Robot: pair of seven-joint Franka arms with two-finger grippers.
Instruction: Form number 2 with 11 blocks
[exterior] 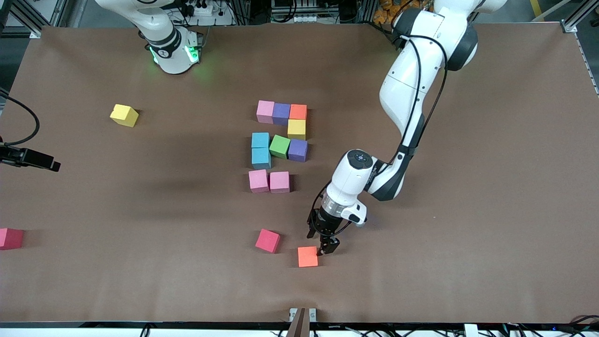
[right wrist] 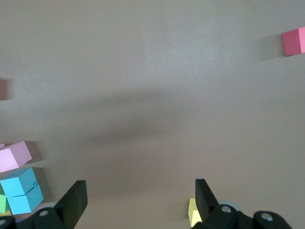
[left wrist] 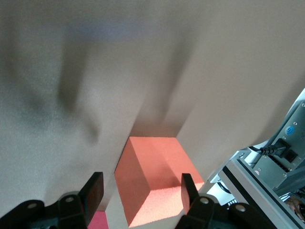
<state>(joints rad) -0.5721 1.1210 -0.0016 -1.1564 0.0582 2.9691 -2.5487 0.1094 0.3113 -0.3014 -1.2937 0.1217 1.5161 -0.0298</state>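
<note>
Left pincer [exterior: 322, 250] low at the near edge of the table [exterior: 468, 187], fingers [left wrist: 94, 188] straddling an orange block [exterior: 307, 256], apparently not yet clamped. Red block [exterior: 267, 240] just beside, toward the right arm's end. Ten blocks mid-table in a partial figure: pink [exterior: 265, 111], purple [exterior: 281, 113], orange [exterior: 298, 112] farthest; two pink [exterior: 259, 180] nearest. Lone yellow block [exterior: 124, 115] and another red [exterior: 10, 238] toward the right arm's end. Right pincer [right wrist: 140, 200] apart, empty, waiting at that end.
</note>
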